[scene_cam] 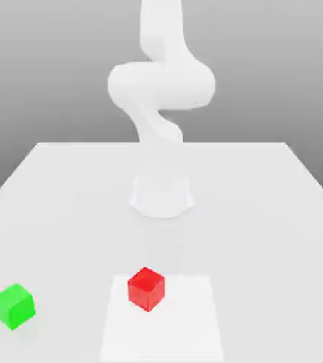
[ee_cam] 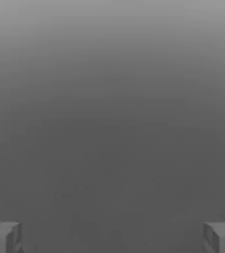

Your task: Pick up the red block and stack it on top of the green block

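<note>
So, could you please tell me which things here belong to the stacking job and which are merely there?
Part of the job:
- red block, on the table
- green block, apart from it toward the exterior view's left
- gripper, open, nothing between its fingers

Merely there:
- white table
- paler square patch under the red block

Smooth white arm (scene_cam: 161, 85) (grey fingertips (ee_cam: 3, 237))

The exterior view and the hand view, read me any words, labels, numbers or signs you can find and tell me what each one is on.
None: no text, number, brand or sign can be read anywhere.
The red block: plain glossy faces, no marking.
The green block: plain faces, no marking.
The white table: bare, unmarked.
The white arm: no label.
The gripper fingers: plain grey, no lettering.
</note>
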`<state>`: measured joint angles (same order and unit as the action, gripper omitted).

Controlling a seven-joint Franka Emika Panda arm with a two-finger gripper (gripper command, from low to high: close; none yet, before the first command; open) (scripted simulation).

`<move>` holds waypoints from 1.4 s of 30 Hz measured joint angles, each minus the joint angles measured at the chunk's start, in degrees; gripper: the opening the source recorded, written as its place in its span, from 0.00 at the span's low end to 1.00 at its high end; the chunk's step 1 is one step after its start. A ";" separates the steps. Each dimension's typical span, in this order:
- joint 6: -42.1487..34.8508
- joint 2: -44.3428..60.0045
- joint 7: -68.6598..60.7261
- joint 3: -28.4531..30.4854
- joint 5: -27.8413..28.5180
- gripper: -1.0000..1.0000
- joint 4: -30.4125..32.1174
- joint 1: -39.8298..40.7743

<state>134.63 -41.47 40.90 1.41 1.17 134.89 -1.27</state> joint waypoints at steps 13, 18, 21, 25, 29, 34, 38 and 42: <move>16.71 25.59 -31.08 9.57 3.43 0.50 17.68 -6.20; 23.01 35.30 -44.77 12.29 1.83 0.50 24.33 -7.89; 27.38 41.38 -51.78 12.21 -1.29 0.50 26.57 -8.11; 34.20 49.79 -57.50 8.10 -8.21 0.50 25.77 -5.67; 37.45 53.67 -59.41 4.94 -10.72 0.00 25.17 -3.12; 37.61 54.00 -59.68 4.59 -11.05 0.00 25.12 -2.85; 31.87 47.04 -55.24 7.69 -5.02 0.00 26.24 -4.45; 25.56 41.14 -50.29 9.66 -1.54 0.00 25.80 -4.41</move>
<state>160.19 -0.33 -9.39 11.07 -0.37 160.70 -5.68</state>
